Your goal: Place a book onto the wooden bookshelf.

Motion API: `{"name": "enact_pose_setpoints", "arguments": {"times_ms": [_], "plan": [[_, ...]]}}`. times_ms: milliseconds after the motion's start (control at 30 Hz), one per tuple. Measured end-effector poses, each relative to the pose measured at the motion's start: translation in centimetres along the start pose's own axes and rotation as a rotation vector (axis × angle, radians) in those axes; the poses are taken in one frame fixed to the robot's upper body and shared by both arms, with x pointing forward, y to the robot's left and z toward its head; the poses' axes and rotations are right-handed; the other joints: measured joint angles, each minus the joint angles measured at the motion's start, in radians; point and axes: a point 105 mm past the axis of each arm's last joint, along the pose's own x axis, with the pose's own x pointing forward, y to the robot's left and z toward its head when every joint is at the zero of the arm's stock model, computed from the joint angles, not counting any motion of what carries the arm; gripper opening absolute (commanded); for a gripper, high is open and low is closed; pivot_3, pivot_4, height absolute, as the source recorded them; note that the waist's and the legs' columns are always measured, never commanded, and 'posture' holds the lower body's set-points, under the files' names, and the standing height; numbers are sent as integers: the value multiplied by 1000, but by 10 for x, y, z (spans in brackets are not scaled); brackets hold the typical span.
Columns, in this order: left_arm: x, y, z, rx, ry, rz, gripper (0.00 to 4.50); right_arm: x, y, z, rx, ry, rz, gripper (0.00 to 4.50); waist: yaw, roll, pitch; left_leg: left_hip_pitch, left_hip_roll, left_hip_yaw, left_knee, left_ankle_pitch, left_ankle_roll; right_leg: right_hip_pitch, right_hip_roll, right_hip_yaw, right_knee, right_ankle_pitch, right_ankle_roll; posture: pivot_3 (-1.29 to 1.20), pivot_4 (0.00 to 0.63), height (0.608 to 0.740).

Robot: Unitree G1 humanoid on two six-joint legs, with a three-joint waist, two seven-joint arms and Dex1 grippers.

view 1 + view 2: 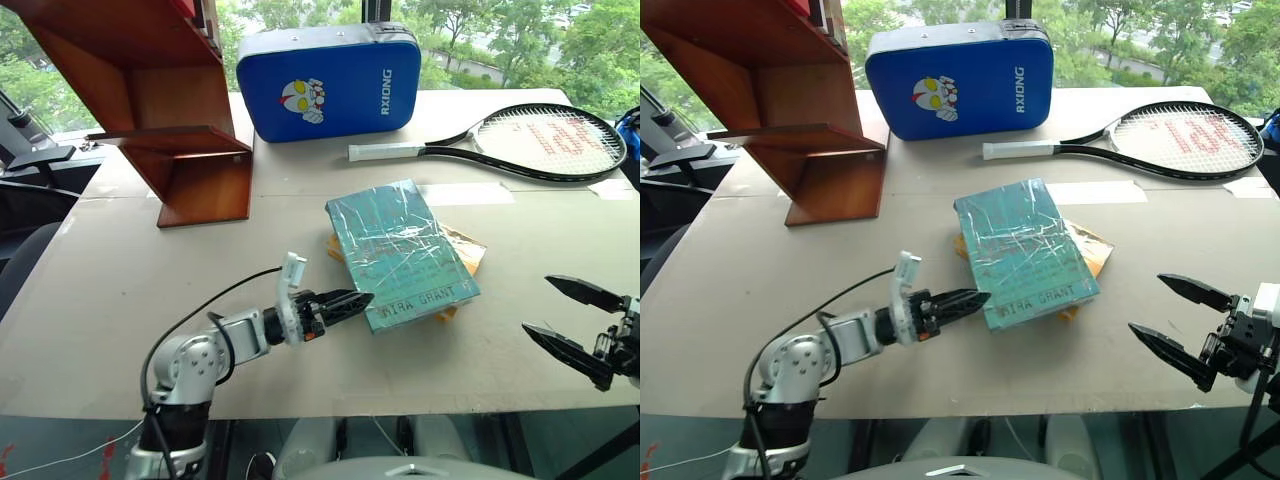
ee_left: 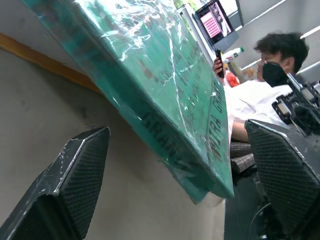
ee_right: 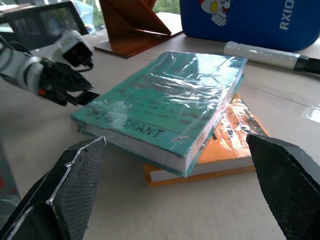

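The book (image 1: pixel 400 248), teal and wrapped in crinkled plastic, lies flat at the table's middle on top of an orange paperback (image 1: pixel 470 252). My left gripper (image 1: pixel 350 303) is low over the table at the book's near-left corner. In the left wrist view its fingers (image 2: pixel 85 165) stand open with the book's edge (image 2: pixel 165 120) ahead between them; I cannot tell whether they touch it. My right gripper (image 1: pixel 538 306) hangs open and empty to the right of the book, pointing at it (image 3: pixel 170 100). The wooden bookshelf (image 1: pixel 170 120) stands at the table's far left.
A blue padded case (image 1: pixel 330 80) stands at the back, right of the shelf. A tennis racket (image 1: pixel 540 140) lies at the far right. The table's front edge (image 1: pixel 400 400) runs just below both grippers. A seated person (image 2: pixel 270 75) appears beyond the table in the left wrist view.
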Motion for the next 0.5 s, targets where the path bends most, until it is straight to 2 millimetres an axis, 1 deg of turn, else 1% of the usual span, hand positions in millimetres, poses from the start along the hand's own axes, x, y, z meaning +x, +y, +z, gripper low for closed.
{"name": "enact_pose_setpoints", "arguments": {"times_ms": [100, 200, 300, 400, 500], "plan": [[15, 0, 6, -62, 18, -28, 4446, -3, 8, 14, -10, -11, 27, 4500, -1, -3, 0, 0, -1, 0, 2, 0, 0, 1, 0, 0, 0, 0, 0, 0, 150, 740], [21, -2, 6, -115, 30, -50, 4446, -9, 8, 21, -1, -23, 15, 4500, -1, -3, 0, 0, -1, 0, 2, 0, 0, 1, -1, 0, 0, 0, 0, 0, 150, 740], [28, -1, 4, -188, 26, -65, 3712, -14, 7, 23, -11, -12, -2, 4500, 2, -3, 0, 0, -1, 0, 2, 0, 0, 1, -1, 0, 0, 0, 0, 0, 150, 740], [34, -1, -3, -260, 37, -74, 2395, -19, 8, 19, -5, 1, -18, 4500, 3, -3, 0, 0, -1, -1, 2, 0, 0, 1, -1, 0, 0, 0, 0, 0, 150, 740], [31, -3, -2, -285, 27, -87, 1103, -20, 8, 18, -7, 5, -22, 4500, -1, -4, 0, 0, -1, -1, 2, 0, 0, 1, -1, 0, 0, 0, 0, 0, 150, 740]]}}
